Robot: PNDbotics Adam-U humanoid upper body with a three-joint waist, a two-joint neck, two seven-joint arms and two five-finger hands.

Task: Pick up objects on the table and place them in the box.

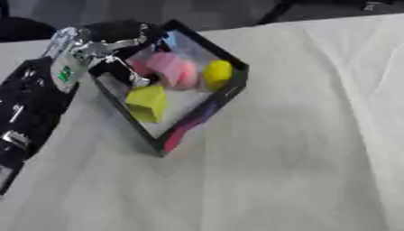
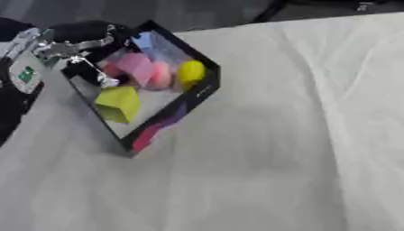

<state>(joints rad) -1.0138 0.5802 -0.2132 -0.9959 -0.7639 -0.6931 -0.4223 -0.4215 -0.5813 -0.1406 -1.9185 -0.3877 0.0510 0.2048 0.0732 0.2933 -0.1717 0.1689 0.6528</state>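
Table (image 1: 300,135): covered in a pale cream cloth, creased toward 3 o'clock; bare of loose objects across the visible part.

Box (image 1: 229,92): shallow, black-walled, pale floor, turned corner-on so one corner points to 6 o'clock; a pink-red patch on its outer wall near that corner; it sits at about 11 o'clock of the view.

Contents of the box: yellow-green block (image 1: 148,103), faceted, at the 7 o'clock side of the floor; pink object (image 1: 175,68), rounded, near the centre and toward 12 o'clock; yellow rounded object (image 1: 218,73) just beside the pink one on its 3 o'clock side, close to the wall; a pale blue shape (image 2: 144,41) at the far corner, not clear enough to name.

Left hand (image 1: 118,58): black and silver, entering from 9 o'clock, over the box's 10 o'clock wall with fingers reaching inside near the pink object; whether it is released or grasping anything cannot be told.

Left arm (image 1: 31,103): black, with a small green mark near the wrist.
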